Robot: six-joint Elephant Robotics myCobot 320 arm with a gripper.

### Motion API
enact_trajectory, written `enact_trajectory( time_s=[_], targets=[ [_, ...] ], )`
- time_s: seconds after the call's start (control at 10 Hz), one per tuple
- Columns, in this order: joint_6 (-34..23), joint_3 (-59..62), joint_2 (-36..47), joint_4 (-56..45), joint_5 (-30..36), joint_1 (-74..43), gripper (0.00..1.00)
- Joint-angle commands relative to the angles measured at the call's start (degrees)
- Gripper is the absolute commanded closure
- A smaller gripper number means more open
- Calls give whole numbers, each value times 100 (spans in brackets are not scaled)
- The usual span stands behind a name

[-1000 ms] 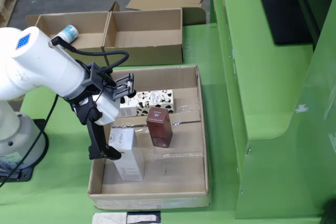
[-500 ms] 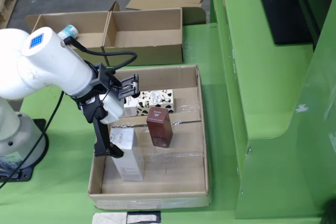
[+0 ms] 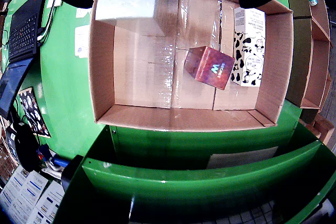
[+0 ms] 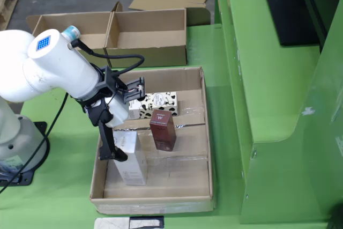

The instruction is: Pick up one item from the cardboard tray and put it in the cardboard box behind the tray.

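Fixed view: white arm at left, gripper (image 4: 119, 146) spread open above the cardboard tray (image 4: 206, 132) at lower centre. Inside — white box (image 4: 131, 164) just under the gripper, maroon box (image 4: 163, 128) upright at centre, cow-print carton (image 4: 158, 101) behind. Divided cardboard box (image 4: 150, 38) at upper left on the green table (image 4: 214, 57).
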Motion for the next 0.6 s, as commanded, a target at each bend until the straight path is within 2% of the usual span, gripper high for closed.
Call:
enact_trajectory(
  time_s=[0.0, 0.5],
  targets=[
    [8, 402, -108, 0, 32, -80, 0],
    [-138, 728, -446, 8, 188, -483, 0]
  ],
)
